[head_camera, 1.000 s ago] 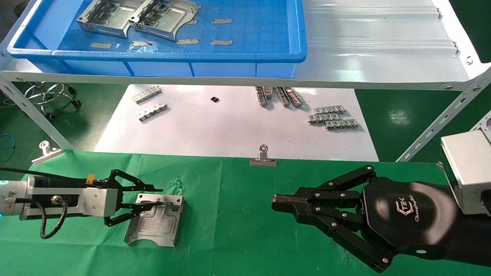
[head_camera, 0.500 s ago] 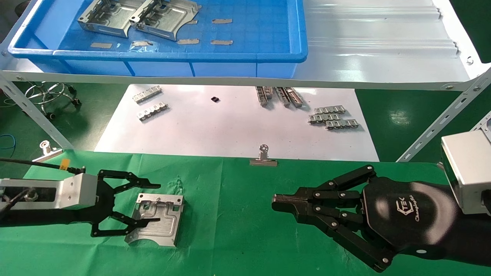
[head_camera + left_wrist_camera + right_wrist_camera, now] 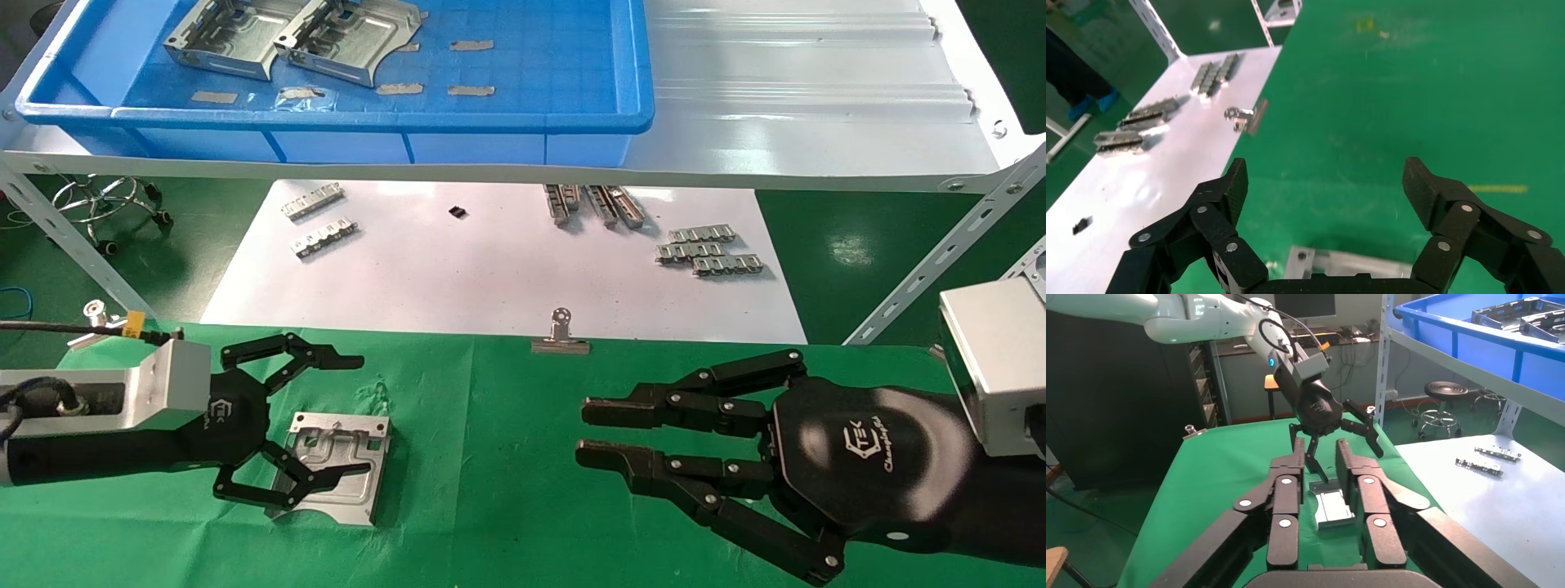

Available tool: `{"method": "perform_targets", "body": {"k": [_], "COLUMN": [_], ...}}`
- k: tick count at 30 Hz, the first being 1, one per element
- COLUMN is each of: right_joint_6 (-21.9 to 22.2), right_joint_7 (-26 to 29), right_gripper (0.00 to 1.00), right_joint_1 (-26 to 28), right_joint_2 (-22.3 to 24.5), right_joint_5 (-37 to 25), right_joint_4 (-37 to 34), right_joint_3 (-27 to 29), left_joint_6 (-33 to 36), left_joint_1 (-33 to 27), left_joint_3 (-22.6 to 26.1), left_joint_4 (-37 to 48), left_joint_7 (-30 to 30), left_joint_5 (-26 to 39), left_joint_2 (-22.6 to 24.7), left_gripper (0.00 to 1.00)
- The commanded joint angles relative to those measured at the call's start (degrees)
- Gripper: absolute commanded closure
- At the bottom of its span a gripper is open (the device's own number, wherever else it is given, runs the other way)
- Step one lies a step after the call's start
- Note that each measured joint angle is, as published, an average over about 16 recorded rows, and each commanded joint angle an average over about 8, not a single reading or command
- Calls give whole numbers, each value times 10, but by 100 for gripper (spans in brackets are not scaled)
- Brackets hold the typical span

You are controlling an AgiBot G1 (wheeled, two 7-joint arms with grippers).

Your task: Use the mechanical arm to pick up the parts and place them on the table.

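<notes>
One part (image 3: 335, 467) lies flat on the green bench (image 3: 490, 425) at the lower left of the head view, probably just delivered there. The left pincer (image 3: 315, 416) stands spread wide above it, holding nothing. Two more parts (image 3: 290, 34) wait in the blue tray (image 3: 572, 82), upper left. The right pincer (image 3: 584, 431), lower right, is slightly parted and empty.

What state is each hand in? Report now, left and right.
Left hand: open, holding nothing, spread over the metal plate lying on the green table.
Right hand: open, holding nothing, over the table.
</notes>
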Motion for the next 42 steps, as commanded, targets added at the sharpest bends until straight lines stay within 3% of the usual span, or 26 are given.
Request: {"method": "perform_targets", "body": {"k": [1, 42], "right_joint_6": [0, 0], "right_joint_7": [0, 0], "right_gripper": [0, 0], "right_joint_1": [0, 0], "right_joint_2": [0, 0], "right_joint_5": [0, 0], "right_joint_4": [0, 0], "right_joint_3": [0, 0], "left_joint_6": [-1, -29], "left_joint_1": [11, 217], "left_joint_3": [-13, -260], "left_joint_4": [-19, -401], "left_joint_7": [-18, -378], "left_joint_5": [-5, -112], "left_joint_2": [-4, -84], "left_gripper": [0, 0]}}
